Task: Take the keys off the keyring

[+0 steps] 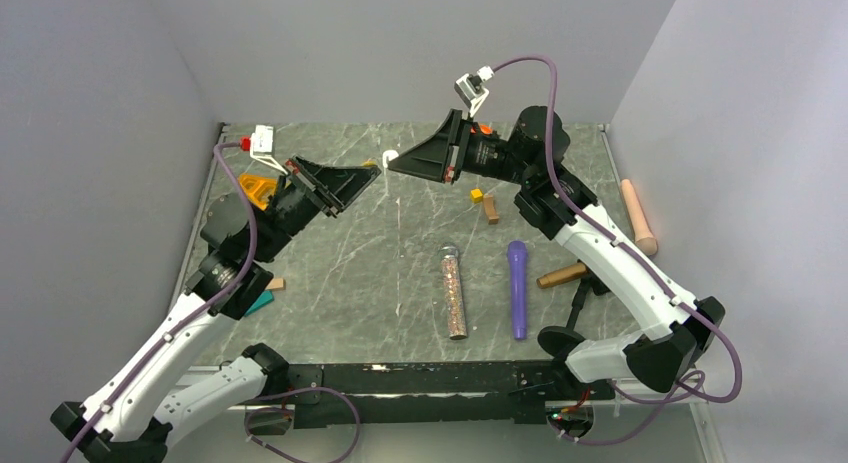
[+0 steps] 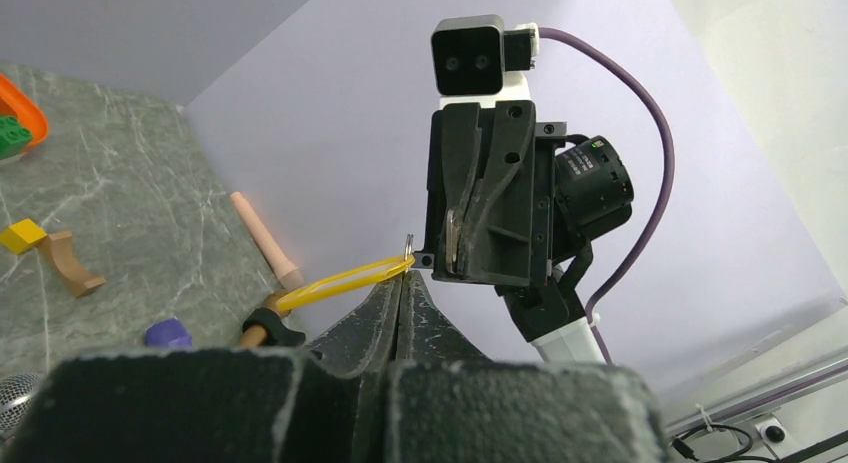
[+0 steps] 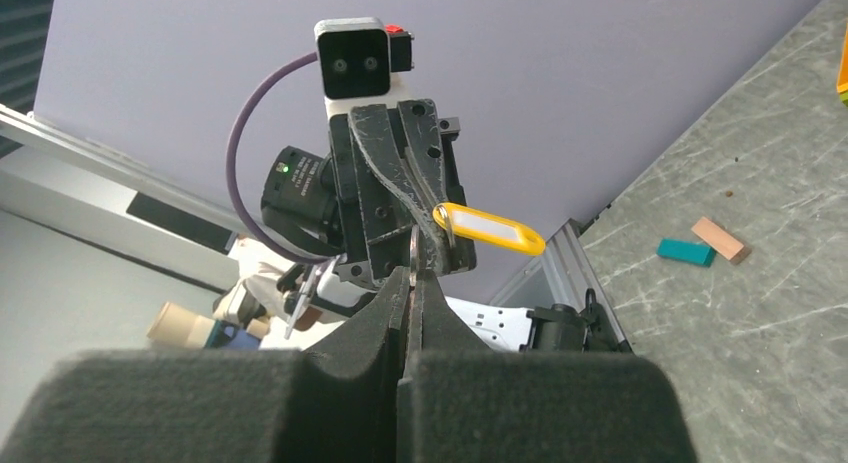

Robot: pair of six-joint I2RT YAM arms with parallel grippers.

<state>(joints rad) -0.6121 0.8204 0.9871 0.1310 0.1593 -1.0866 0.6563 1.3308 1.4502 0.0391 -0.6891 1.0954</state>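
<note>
Both grippers are raised above the far middle of the table, tip to tip. My left gripper (image 1: 376,173) (image 2: 400,280) is shut on the small metal ring of a flat yellow key tag (image 2: 340,281) with a white label (image 3: 490,227). My right gripper (image 1: 391,164) (image 3: 412,280) is shut on a thin metal piece (image 3: 413,249) of the keyring, seen edge on. I cannot tell whether it is a key or the ring itself. In the top view the keyring is almost hidden between the fingertips.
On the table lie a small yellow cube (image 1: 477,195), a brown block (image 1: 490,210), a glitter tube (image 1: 454,291), a purple cylinder (image 1: 517,288), a wooden pestle (image 1: 638,216) and a wooden-handled tool (image 1: 562,275). An orange triangular frame (image 1: 258,188) and a teal block (image 1: 262,301) lie by the left arm.
</note>
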